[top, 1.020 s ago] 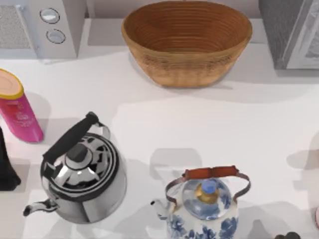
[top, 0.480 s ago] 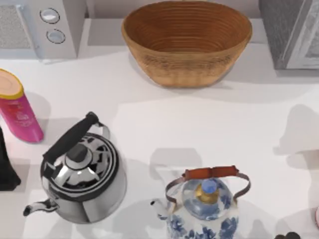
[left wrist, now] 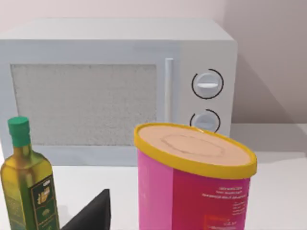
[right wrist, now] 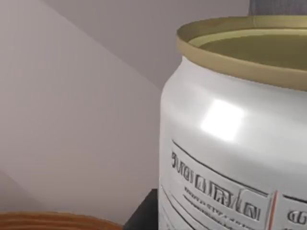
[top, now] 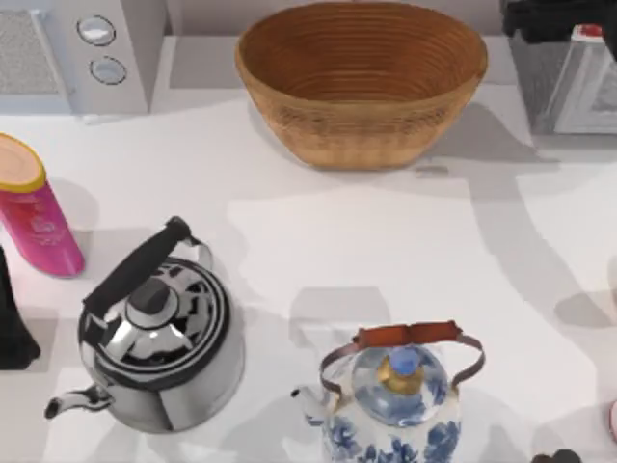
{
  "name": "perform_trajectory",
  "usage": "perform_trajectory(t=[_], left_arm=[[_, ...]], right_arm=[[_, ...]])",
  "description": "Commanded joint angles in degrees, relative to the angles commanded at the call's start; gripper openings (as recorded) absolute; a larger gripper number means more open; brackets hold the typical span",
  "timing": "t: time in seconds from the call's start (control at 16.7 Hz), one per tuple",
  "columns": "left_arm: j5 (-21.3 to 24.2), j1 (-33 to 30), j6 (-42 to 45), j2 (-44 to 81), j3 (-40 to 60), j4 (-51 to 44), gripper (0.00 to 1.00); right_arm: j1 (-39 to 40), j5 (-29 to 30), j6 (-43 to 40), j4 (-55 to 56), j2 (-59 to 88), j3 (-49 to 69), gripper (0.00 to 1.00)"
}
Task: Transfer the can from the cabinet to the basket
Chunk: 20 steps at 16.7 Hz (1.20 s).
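Observation:
The can [right wrist: 230,143], white with printed lettering and a yellow-green rim, looms close in the right wrist view. From above, the can [top: 589,33] is a small white and red shape at the far right corner. My right gripper [top: 564,19] is shut on it, above the grey cabinet [top: 569,87]. The woven tan basket [top: 362,125] stands at the back middle, left of the can. The basket's rim [right wrist: 48,220] lies well below the can. My left gripper [top: 12,323] stays parked at the table's left edge.
A microwave [top: 77,48] stands at the back left, with a pink tube [top: 34,217] in front of it. A steel kettle [top: 159,338] and a blue-and-white kettle [top: 400,405] occupy the front. An olive oil bottle [left wrist: 29,182] stands beside the pink tube [left wrist: 192,187].
My right gripper has come into the top view at the far right corner with the can. Its shadow now stretches across the right of the table to the basket.

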Motion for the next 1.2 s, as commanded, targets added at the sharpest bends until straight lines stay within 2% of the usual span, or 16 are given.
perform_trajectory(t=[0.3, 0.54, 0.72, 1.2], left_arm=[[0.0, 0.0, 0.0, 0.0, 0.0, 0.0, 1.00], [0.0, 0.0, 0.0, 0.0, 0.0, 0.0, 1.00], [0.0, 0.0, 0.0, 0.0, 0.0, 0.0, 1.00], [0.0, 0.0, 0.0, 0.0, 0.0, 0.0, 1.00]], right_arm=[[7.2, 8.7, 0.2, 7.8, 26.9, 18.3, 0.00], [10.5, 13.7, 0.3, 12.5, 40.5, 28.4, 0.00], [11.4, 15.2, 0.4, 14.0, 44.3, 31.6, 0.00], [10.7, 14.6, 0.4, 13.9, 46.1, 33.1, 0.00]])
